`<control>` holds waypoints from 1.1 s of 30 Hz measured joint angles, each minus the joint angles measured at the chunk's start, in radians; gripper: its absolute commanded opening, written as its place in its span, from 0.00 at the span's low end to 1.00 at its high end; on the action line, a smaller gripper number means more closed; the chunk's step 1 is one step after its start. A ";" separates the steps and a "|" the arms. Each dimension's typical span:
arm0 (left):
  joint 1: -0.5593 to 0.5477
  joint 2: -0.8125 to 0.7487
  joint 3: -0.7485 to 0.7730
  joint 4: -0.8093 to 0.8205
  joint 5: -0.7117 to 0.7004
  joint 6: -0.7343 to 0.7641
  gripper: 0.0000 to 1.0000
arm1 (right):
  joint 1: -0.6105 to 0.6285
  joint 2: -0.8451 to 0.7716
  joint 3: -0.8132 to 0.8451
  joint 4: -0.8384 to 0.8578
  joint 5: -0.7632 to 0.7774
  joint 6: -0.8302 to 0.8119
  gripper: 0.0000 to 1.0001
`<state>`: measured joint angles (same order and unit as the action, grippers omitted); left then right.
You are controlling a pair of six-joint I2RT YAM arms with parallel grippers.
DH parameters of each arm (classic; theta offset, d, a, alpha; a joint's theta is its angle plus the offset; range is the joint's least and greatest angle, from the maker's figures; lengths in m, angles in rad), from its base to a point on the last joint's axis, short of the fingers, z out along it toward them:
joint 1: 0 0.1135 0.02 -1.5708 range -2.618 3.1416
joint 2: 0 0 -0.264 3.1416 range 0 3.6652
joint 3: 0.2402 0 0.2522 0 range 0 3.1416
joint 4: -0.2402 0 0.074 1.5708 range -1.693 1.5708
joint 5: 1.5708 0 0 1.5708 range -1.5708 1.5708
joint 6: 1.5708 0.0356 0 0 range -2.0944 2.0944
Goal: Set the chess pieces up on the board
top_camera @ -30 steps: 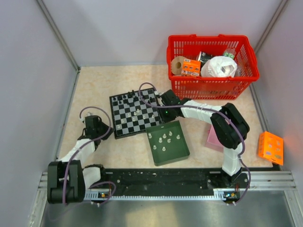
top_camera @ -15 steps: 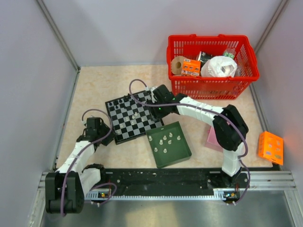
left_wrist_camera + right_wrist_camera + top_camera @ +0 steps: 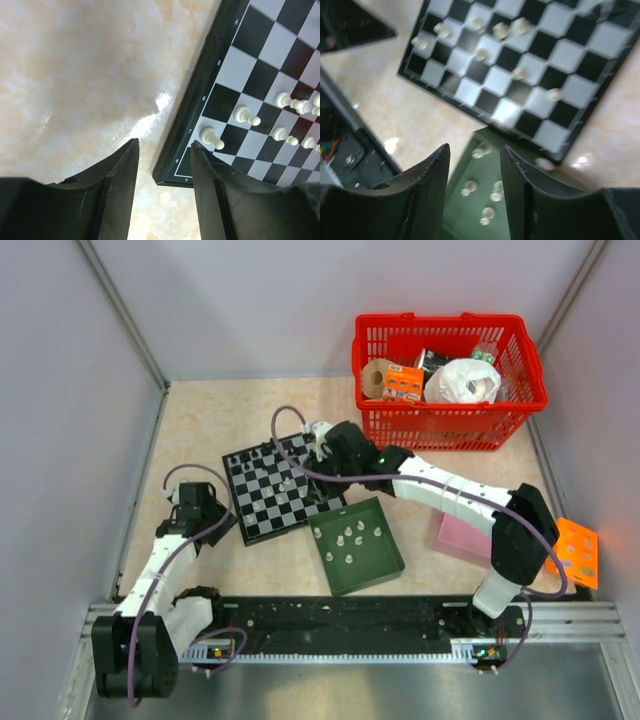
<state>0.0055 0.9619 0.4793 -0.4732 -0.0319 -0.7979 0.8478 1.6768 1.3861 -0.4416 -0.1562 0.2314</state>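
The black-and-white checkered board (image 3: 262, 502) lies left of centre, turned at an angle. A few whitish pieces (image 3: 287, 483) stand on it, and black pieces (image 3: 262, 450) line its far edge. My left gripper (image 3: 222, 523) is open and empty, low at the board's near left corner. In the left wrist view the board's corner (image 3: 172, 175) lies between the gripper's (image 3: 162, 150) jaws, with whitish pieces (image 3: 212, 137) just beyond. My right gripper (image 3: 325, 445) is open and empty above the board's right side. The blurred right wrist view shows the gripper (image 3: 475, 150), the board (image 3: 520, 65) and loose whitish pieces (image 3: 470, 187).
A dark green tray (image 3: 385, 555) with several whitish pieces touches the board's near right side. A red basket (image 3: 450, 425) of goods stands at the back right. A pink box (image 3: 465, 537) and an orange box (image 3: 575, 552) lie to the right.
The board has slid left and turned. My right arm has stretched out and its gripper has moved left and up over the board's right side. The green tray has turned a little. My left gripper has shifted slightly.
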 measured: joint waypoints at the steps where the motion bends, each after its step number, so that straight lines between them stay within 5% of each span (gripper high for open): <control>1: 0.000 -0.006 0.008 -0.008 -0.015 0.002 0.53 | 0.027 -0.003 -0.016 0.005 -0.006 0.012 0.42; 11: 0.006 -0.068 0.163 -0.055 -0.193 0.016 0.74 | 0.238 0.040 -0.144 0.086 -0.082 0.136 0.37; 24: 0.046 0.013 0.245 -0.050 -0.235 0.106 0.83 | 0.069 -0.022 -0.384 0.072 0.023 0.144 0.37; 29: 0.054 0.029 0.256 -0.037 -0.237 0.137 0.85 | 0.048 -0.062 -0.381 0.051 0.027 0.108 0.47; 33: 0.058 0.055 0.267 -0.024 -0.233 0.156 0.94 | 0.048 -0.106 -0.362 0.044 0.075 0.108 0.79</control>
<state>0.0639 1.0164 0.7464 -0.4969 -0.2653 -0.6422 0.8963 1.5703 1.0241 -0.3977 -0.0814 0.3393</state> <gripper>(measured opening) 0.877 0.575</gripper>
